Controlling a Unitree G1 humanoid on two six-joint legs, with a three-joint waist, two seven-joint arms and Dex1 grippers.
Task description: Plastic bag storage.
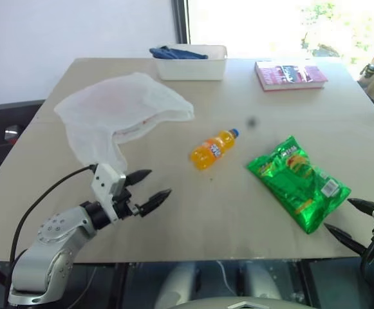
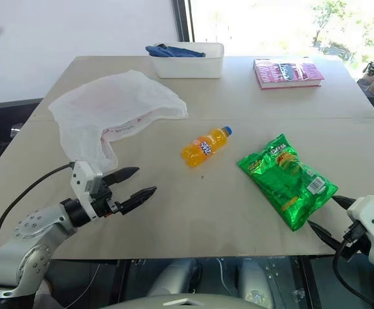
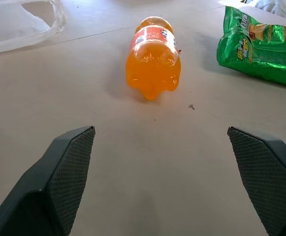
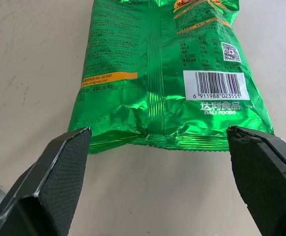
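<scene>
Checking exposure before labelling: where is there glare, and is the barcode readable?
Left eye view: window beyond the table is blown out white. Right wrist view: green snack packet is sharp, its barcode legible, mild sheen on the foil.

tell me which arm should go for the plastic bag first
Left, probably. The left gripper is open beside the plastic bag. The right gripper is open at the green snack packet, across the table.

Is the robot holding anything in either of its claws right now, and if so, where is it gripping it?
Nothing is held. The left gripper and the right gripper are both open and empty.
</scene>
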